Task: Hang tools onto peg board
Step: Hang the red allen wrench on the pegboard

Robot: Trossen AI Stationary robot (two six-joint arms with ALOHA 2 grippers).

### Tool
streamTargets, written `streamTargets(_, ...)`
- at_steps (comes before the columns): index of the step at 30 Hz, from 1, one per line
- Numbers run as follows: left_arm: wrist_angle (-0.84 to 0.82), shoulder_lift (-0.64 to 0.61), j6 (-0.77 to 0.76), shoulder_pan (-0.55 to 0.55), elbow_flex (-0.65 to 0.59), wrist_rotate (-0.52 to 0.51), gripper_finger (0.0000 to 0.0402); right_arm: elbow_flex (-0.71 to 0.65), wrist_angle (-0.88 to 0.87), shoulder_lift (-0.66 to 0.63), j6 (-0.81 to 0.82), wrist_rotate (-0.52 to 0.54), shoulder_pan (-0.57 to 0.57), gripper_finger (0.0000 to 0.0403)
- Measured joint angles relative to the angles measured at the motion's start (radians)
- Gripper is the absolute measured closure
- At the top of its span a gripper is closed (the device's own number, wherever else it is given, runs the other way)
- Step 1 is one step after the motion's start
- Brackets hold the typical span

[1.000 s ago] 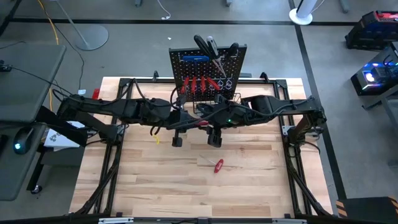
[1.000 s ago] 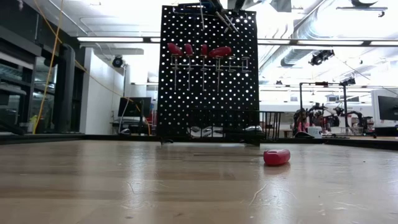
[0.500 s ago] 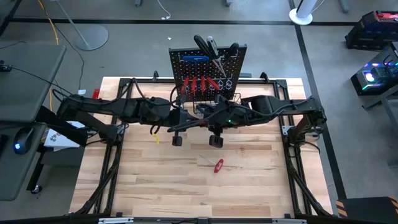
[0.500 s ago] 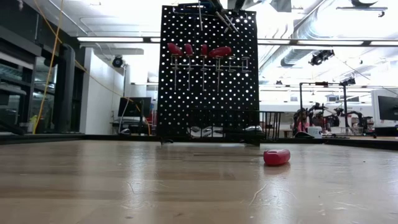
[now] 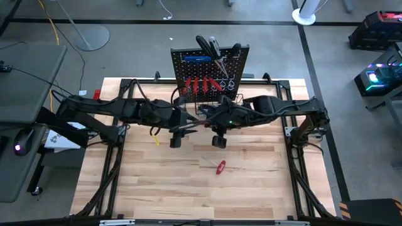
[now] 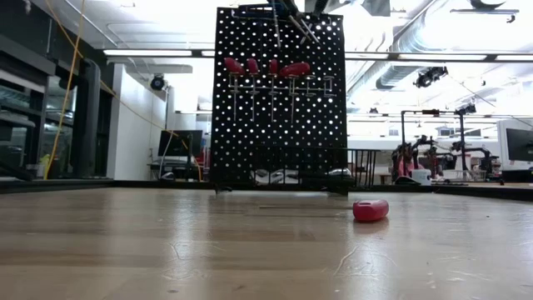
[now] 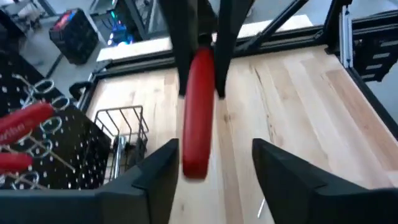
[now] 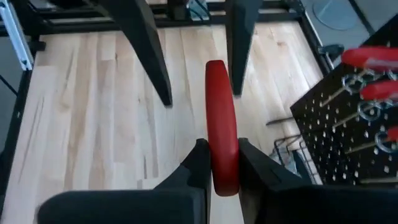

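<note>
Standing at the table's (image 5: 157, 182) far edge, the peg board (image 5: 210, 72) carries hung tools (image 5: 202, 83). Before it, the right gripper (image 8: 217, 163) pinches a red handle (image 8: 221, 124) that passes between the parted fingers of the left gripper (image 7: 211, 163). Another red tool (image 5: 220, 167) lies on the wood nearer the front

A black perforated peg board (image 5: 210, 72) is standing upright at the far edge of the pale wooden table (image 5: 251, 188), carrying red-handled tools (image 5: 202, 85), a blue tool (image 5: 196, 59) and black-handled tools (image 5: 210, 45). Both dark arms are reaching towards the centre, the left gripper (image 5: 175, 141) and right gripper (image 5: 218, 141) hovering side by side. A small red-handled screwdriver (image 5: 220, 167) is lying nearer, just right of centre.
</note>
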Motion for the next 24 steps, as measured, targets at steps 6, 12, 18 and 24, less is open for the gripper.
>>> streamTargets(6,-0.162,-0.031,-0.114,-0.001,-0.011,0.001,0.0187,0.0,-0.208,-0.017,0.155,0.12,0.008,0.0371)
streamTargets(12,-0.015,-0.146,-0.251,-0.001,-0.218,-0.046,0.0185,-0.018,-0.435,-0.103,0.523,0.392,0.022,0.0371)
streamTargets(18,0.225,-0.286,-0.455,-0.004,-0.441,-0.11,0.0184,-0.262,-0.334,-0.263,0.987,0.739,0.039,0.0371)
streamTargets(24,0.293,-0.323,-0.485,-0.005,-0.481,-0.146,0.0184,-0.477,0.055,-0.289,0.955,0.792,-0.012,0.0371)
